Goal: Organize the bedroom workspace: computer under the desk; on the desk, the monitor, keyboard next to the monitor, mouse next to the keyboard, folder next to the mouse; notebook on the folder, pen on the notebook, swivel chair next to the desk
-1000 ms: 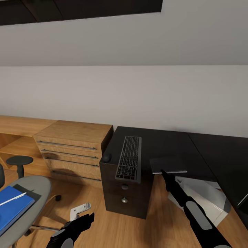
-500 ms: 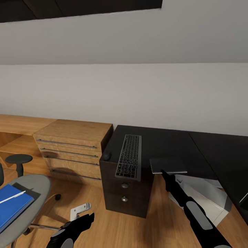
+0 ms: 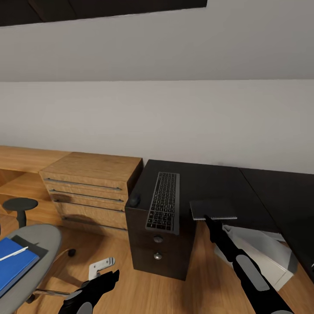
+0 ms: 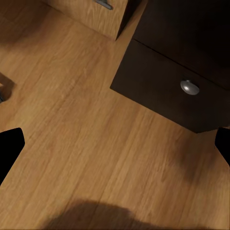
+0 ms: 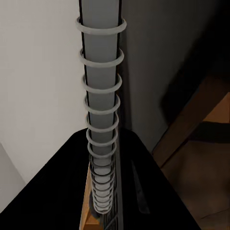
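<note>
Right end effector (image 3: 210, 219) gripping notebook (image 3: 213, 209), above desk (image 3: 205, 183)

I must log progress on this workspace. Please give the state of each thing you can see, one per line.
keyboard: lying flat on the desk, near its end
notebook: held by right gripper, level above the desk edge
folder: lying on the swivel chair seat
pen: lying on the folder
computer: on the floor under the desk
left gripper: open, empty
</note>
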Tool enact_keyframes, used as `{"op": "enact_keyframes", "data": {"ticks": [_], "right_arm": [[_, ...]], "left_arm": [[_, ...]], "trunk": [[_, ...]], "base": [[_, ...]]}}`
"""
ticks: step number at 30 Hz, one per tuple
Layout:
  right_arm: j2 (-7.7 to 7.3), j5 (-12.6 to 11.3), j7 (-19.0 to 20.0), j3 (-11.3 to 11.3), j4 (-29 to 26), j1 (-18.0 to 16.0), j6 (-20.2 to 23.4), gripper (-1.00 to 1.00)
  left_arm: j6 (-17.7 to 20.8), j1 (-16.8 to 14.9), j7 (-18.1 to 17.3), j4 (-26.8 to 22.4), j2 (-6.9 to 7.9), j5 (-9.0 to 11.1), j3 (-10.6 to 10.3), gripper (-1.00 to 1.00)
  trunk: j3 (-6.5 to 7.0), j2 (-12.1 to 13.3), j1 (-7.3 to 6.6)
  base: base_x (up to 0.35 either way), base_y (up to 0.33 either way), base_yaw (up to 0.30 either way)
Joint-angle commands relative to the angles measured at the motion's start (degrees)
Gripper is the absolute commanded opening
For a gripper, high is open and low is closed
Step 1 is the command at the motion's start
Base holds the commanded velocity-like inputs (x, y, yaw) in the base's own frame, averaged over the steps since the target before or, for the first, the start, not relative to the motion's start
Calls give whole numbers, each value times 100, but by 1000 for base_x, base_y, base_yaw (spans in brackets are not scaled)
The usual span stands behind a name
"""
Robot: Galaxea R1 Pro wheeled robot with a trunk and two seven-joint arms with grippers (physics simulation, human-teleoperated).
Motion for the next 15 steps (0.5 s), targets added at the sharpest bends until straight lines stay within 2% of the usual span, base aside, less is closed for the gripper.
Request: {"op": "enact_keyframes", "data": {"ticks": [1, 15], "right_arm": [[-6, -63, 10, 13, 2, -3, 17, -100], [-9, -55, -123, 12, 16, -3, 4, -100]], "left_arm": [[6, -5, 59, -7, 6, 54, -14, 100], [20, -5, 60, -5, 6, 54, -14, 100]], "trunk": [[-6, -3, 1], [-6, -3, 1]], "base": [[87, 0, 0], [21, 0, 0]]}}
